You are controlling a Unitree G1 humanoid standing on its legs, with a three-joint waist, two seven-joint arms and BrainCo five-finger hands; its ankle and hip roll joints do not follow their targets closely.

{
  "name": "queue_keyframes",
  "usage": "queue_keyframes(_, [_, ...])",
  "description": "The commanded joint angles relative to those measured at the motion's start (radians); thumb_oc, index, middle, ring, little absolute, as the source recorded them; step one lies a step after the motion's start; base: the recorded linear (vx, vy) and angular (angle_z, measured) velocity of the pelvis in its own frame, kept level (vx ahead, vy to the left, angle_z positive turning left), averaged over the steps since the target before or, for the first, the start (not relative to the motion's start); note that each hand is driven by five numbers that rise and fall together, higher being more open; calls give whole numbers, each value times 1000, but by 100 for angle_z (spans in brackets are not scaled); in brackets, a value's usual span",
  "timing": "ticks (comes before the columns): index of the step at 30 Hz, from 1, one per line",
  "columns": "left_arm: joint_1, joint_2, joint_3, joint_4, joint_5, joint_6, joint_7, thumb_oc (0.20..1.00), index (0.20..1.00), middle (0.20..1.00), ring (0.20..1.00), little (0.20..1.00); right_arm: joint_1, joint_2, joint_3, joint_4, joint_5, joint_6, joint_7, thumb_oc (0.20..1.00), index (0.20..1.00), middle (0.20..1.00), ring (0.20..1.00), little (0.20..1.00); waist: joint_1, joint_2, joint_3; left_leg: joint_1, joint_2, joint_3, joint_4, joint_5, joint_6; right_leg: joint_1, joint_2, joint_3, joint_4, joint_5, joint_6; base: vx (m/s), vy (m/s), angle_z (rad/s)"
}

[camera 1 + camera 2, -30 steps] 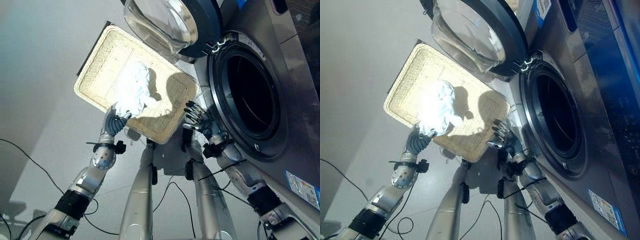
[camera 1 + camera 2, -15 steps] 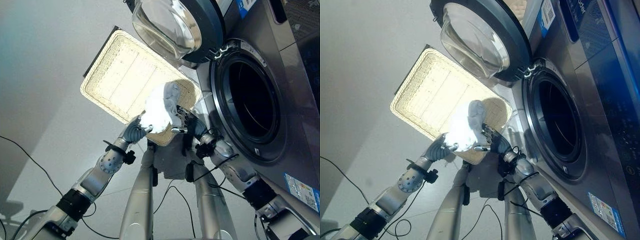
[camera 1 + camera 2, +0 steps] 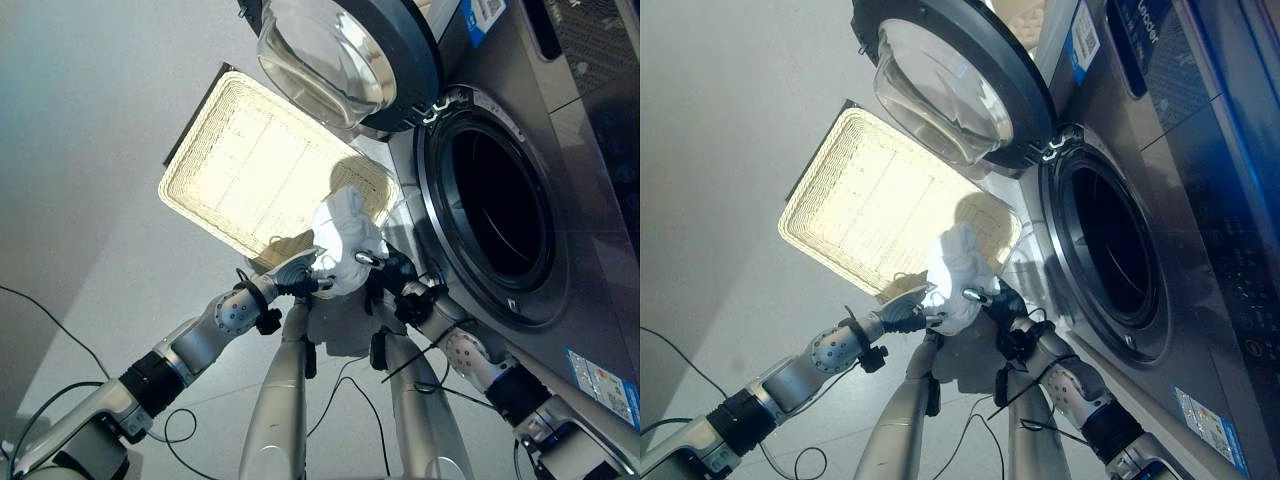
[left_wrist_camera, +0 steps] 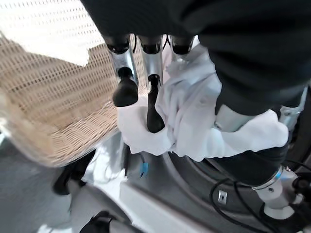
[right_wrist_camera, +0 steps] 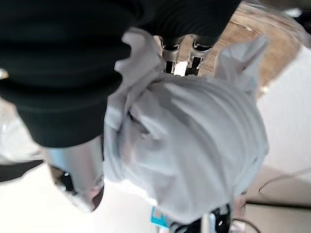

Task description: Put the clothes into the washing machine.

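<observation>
The left robot hand is clamping one white cloth (image 3: pixel 347 240), the right hand still open around it, just outside the open washing machine (image 3: pixel 560 200) drum. Loading is remaining; the wicker basket (image 3: pixel 240 160) is lying empty.

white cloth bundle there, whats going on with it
The robot holds the crumpled white cloth bundle in its left hand, above the near corner of the shallow woven wicker basket. The left hand grips it from one side, the right hand is still open at the other. The silver front-loading washing machine stands alongside, its round glass door open, its drum dark inside.
</observation>
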Motion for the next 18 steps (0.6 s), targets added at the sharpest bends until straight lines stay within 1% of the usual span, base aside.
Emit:
queue_keyframes(1, [1,-17,-40,-78,-5,-47,-55,200,200,200,200,200,-36,47,56,-72,122,26,95,1000,1000,1000,1000,1000,-30,-26,-15,12,-73,24,13,-45,30,61,-26,-29,-80,68,101,0,0,0])
queue_keyframes(3, [-8,-12,-56,-74,15,-54,-56,200,200,200,200,200,-35,50,65,-57,163,77,115,1000,1000,1000,1000,1000,-31,-28,-15,11,-74,24,9,-43,30,59,-27,-27,-88,74,102,0,0,0])
queue_keyframes(4, [-16,-5,-67,-75,32,-58,-43,200,200,200,200,200,-36,47,68,-53,159,100,107,1000,1000,1000,1000,1000,-33,-29,-15,10,-74,24,7,-42,30,57,-27,-26,-92,79,102,0,0,0])
queue_keyframes(7, [-33,5,-80,-77,48,-63,-27,200,200,200,200,200,-43,41,81,-45,122,120,97,1000,1000,1000,1000,1000,-32,-34,-15,13,-74,24,-1,-39,30,61,-27,-25,-104,85,103,0,0,0])
queue_keyframes(9, [-46,17,-94,-76,68,-95,2,200,200,200,200,200,-49,23,93,-36,108,125,87,200,200,200,200,200,-32,-38,-15,12,-74,23,-5,-36,29,61,-27,-25,-109,89,103,0,0,0])
queue_keyframes(11, [-57,18,-98,-78,90,-106,29,200,200,200,200,200,-57,18,95,-29,92,124,76,200,200,200,200,200,-31,-41,-15,10,-73,22,-6,-34,29,60,-26,-26,-110,91,102,0,0,0])
queue_keyframes(14, [-58,18,-99,-79,93,-106,32,200,200,200,200,200,-58,18,96,-29,91,124,73,200,200,200,200,200,-31,-41,-15,10,-73,22,-6,-34,29,60,-26,-26,-110,91,102,0,0,0])
queue_keyframes(15, [-71,19,-105,-81,127,-111,81,200,200,200,200,200,-66,15,97,-19,87,129,58,200,200,200,200,200,-31,-44,-15,7,-72,21,-4,-34,28,57,-27,-26,-108,91,102,0,0,0])
queue_keyframes(18, [-71,19,-105,-81,127,-111,81,200,200,200,200,200,-66,15,97,-19,87,129,58,200,200,200,200,200,-31,-44,-15,7,-72,21,-4,-34,28,57,-27,-26,-108,91,102,0,0,0])
